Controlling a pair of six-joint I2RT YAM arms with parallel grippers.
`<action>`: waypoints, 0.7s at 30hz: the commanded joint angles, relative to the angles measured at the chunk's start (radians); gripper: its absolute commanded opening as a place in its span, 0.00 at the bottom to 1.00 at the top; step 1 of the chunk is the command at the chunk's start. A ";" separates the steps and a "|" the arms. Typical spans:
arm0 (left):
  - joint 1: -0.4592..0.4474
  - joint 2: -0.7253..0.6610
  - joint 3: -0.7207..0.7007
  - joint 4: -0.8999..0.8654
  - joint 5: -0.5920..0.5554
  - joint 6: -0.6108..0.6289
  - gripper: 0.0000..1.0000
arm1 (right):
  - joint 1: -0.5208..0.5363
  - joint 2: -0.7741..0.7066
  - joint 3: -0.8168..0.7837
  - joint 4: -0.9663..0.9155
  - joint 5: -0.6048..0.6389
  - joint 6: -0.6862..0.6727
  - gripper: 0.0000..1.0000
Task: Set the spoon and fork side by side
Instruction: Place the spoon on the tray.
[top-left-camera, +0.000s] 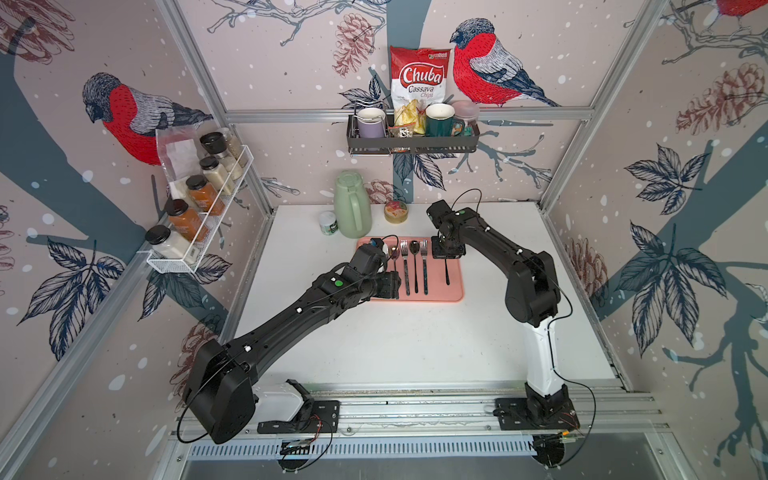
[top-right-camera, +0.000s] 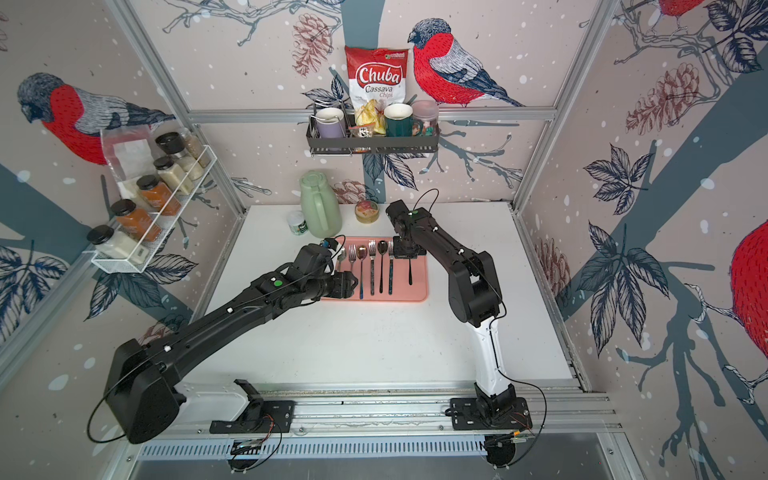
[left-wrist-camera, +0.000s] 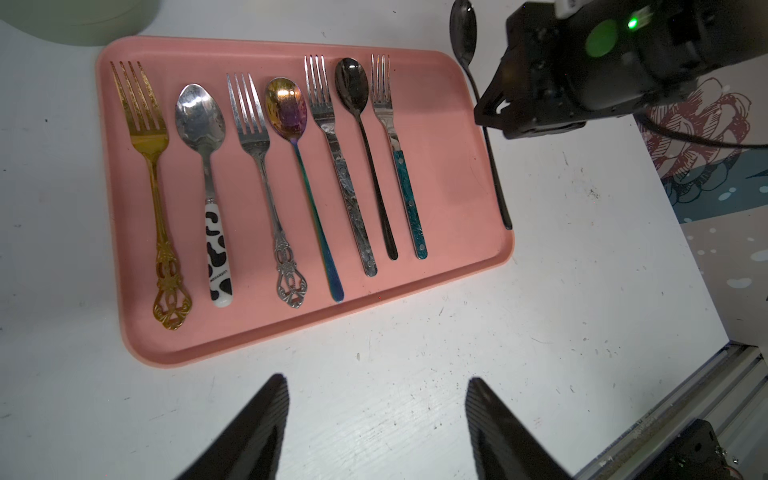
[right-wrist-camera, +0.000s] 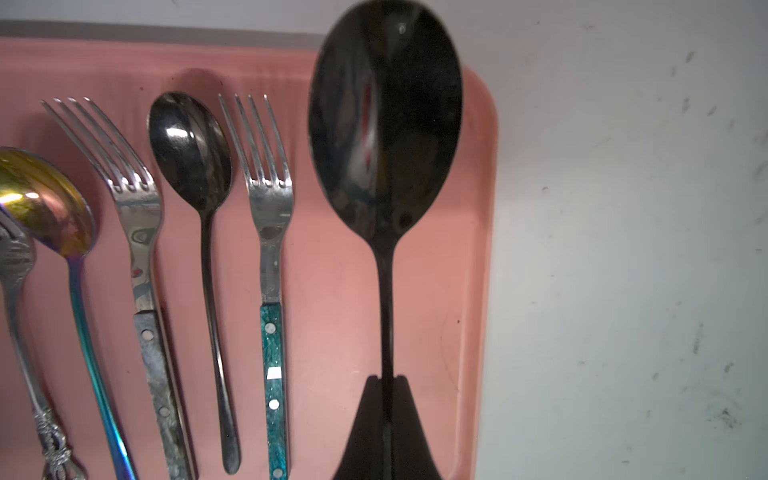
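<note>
My left pincer (left-wrist-camera: 376, 381) hangs released over the counter (left-wrist-camera: 415, 332), out of the way. Beyond it, my right pincer (right-wrist-camera: 387, 380) is clenched on the black spoon (right-wrist-camera: 384, 124), holding it above the bare end of the pink tray (right-wrist-camera: 440, 270) beside the teal-handled fork (right-wrist-camera: 272, 216), I judge for pairing.

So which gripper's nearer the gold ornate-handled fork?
Left. Left gripper hangs open by the end of the pink plastic tray holding the gold ornate-handled fork; right gripper, gripping a black metal spoon, is at the opposite end.
</note>
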 joint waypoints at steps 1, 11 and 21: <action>-0.003 -0.006 -0.006 -0.014 -0.015 0.010 0.69 | 0.013 0.051 0.036 -0.046 0.021 0.054 0.04; -0.001 -0.003 -0.014 -0.009 -0.022 0.016 0.69 | 0.021 0.163 0.085 -0.046 0.013 0.076 0.04; -0.001 -0.002 -0.020 -0.006 -0.023 0.013 0.69 | 0.037 0.176 0.082 -0.046 0.021 0.073 0.04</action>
